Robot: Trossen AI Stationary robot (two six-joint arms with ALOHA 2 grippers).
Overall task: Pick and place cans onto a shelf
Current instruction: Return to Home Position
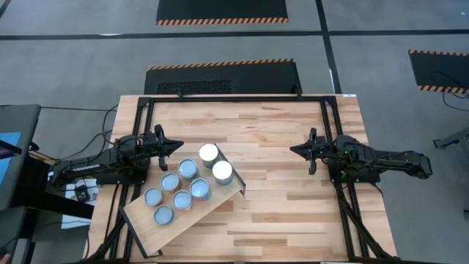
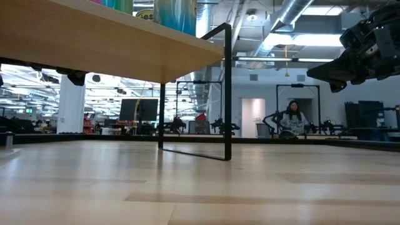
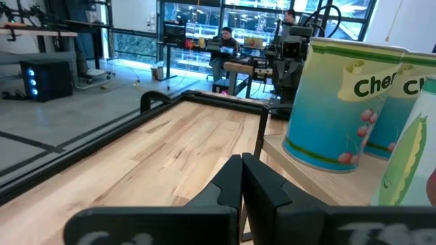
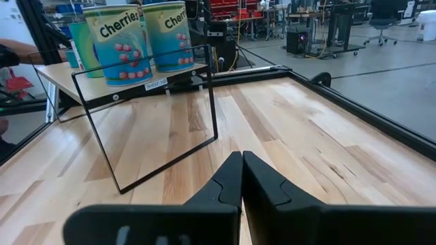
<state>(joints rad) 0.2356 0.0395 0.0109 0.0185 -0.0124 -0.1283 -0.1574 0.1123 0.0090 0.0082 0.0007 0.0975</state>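
Several cans [image 1: 183, 185] with pale round tops stand upright on the light-wood shelf [image 1: 143, 227], which lies slanted at the table's near left on thin black wire legs [image 2: 226, 94]. Two larger white-topped cans [image 1: 215, 163] stand at its far right end; they show teal cherry labels in the right wrist view [image 4: 143, 37]. My left gripper [image 1: 176, 146] is shut and empty just left of the shelf's far end, beside a teal can [image 3: 334, 102]. My right gripper [image 1: 295, 150] is shut and empty at the table's right, fingers pointing left.
Bare wooden tabletop [image 1: 271, 198] lies between the shelf and my right gripper. A black frame [image 1: 234, 99] borders the table. A monitor [image 1: 11, 161] stands off the table's left. People sit in the room beyond [image 2: 292, 115].
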